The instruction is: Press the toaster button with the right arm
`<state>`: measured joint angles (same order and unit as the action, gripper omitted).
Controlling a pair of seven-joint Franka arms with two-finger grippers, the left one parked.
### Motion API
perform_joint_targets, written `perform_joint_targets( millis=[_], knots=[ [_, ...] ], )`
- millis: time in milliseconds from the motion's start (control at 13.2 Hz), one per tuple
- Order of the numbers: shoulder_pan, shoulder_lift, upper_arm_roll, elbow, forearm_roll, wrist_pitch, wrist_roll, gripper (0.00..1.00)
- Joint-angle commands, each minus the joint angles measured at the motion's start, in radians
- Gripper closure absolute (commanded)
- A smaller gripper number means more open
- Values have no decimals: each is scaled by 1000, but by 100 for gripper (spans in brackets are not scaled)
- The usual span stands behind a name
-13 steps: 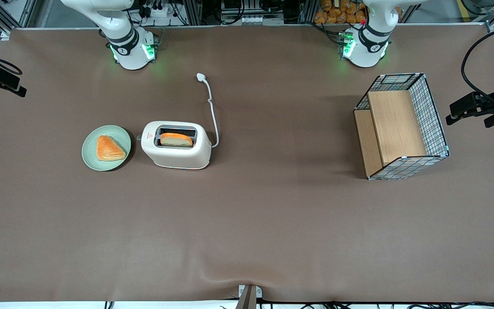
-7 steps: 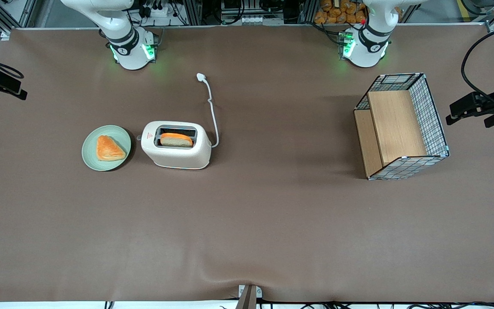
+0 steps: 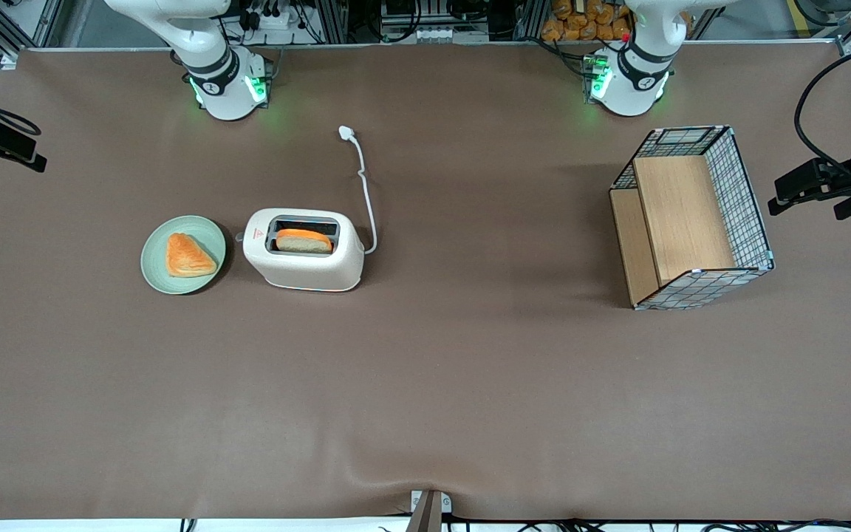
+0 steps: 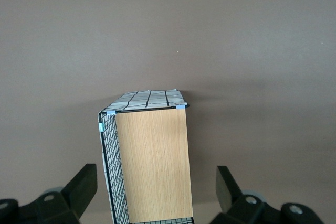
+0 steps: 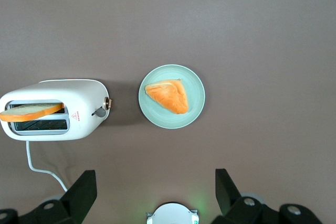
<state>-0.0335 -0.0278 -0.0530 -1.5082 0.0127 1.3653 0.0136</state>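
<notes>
The cream toaster stands mid-table with a bread slice in its slot. The toaster button sticks out of the narrow end that faces a green plate. My right arm's gripper hangs high at the working arm's end of the table, well away from the toaster. In the right wrist view the toaster, its button and the plate lie far below the gripper. Its fingers are spread wide and open, with nothing between them.
A triangular pastry lies on the green plate, close beside the button end. The toaster's white cord and plug trail toward the arm bases. A wire basket with wooden panels stands toward the parked arm's end.
The right gripper has shifted slightly at the table's edge. The toaster, plate and basket have not moved.
</notes>
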Motion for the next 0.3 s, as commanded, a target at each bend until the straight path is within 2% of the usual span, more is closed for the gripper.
perform_joint_targets(
  millis=[0, 228],
  knots=[
    [4, 11, 1, 25, -10, -12, -3, 0],
    [4, 11, 2, 25, -13, -14, -3, 0]
  ],
)
